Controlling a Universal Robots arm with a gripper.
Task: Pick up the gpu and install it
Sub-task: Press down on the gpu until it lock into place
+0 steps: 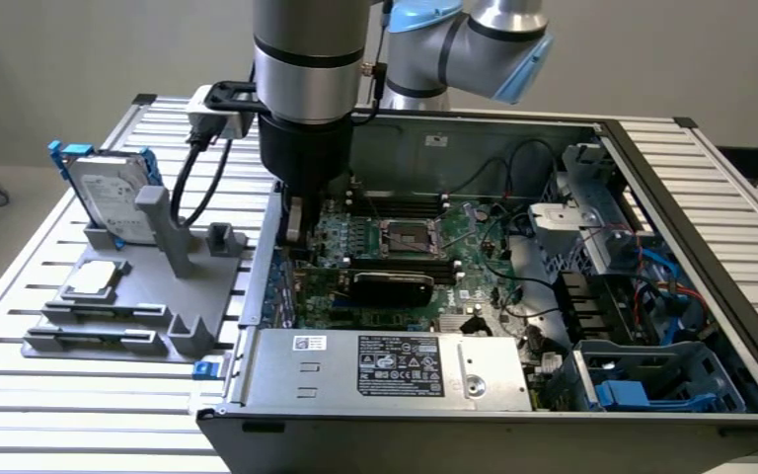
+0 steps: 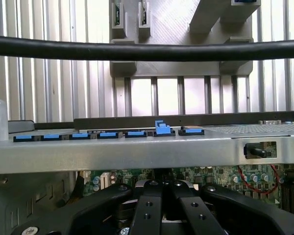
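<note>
Graphics card (image 1: 390, 286), with its glossy black cover, stands upright on the green circuit board (image 1: 465, 252) inside the open computer case (image 1: 643, 197), just below the processor socket (image 1: 403, 234) in the exterior view. Nearest the camera in that view, at six o'clock, sits the silver power supply (image 1: 379, 367) with its dark label, and at about four o'clock a blue plastic drive cage (image 1: 662, 380). Farther in, at about ten o'clock from the card, the gripper (image 1: 297, 232) hangs over the case's edge on the exterior view's left; its fingers (image 2: 148, 208) are pressed together with nothing between them, and they stand apart from the card. In the wrist view those black fingers sit above the circuit board, with a row of blue clips (image 2: 108, 135) along the case's metal rim beyond them and a black cable (image 2: 147, 49) crossing in front. At nine o'clock, outside the case on the slatted metal table (image 1: 37, 405), a grey holder (image 1: 129, 296) carries a silver hard drive (image 1: 113, 193) in a blue frame, standing upright.
</note>
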